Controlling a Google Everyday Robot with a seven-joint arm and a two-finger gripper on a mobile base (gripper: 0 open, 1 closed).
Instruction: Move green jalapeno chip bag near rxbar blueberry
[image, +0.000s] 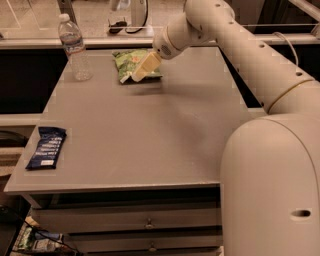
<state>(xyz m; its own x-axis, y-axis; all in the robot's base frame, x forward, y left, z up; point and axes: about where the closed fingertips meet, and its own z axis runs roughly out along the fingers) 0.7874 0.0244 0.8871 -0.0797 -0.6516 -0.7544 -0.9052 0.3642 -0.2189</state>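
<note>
Illumination is warm, moderate and diffuse, arriving from overhead. The bench (150, 140) top reads as an even matte tone without glare. The claw (133, 75), positioned over the green jalapeno chip bag (125, 61) at the far side, casts a soft dark shadow beside the bag. The area under the bench is dim.

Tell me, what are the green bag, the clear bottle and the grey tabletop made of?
The small crinkly light-green snack bag looks like thin plastic film, going by its wrinkles. The clear water bottle seems transparent plastic. The flat grey table looks matte, perhaps laminate. The cream end effector is at the bag.
</note>
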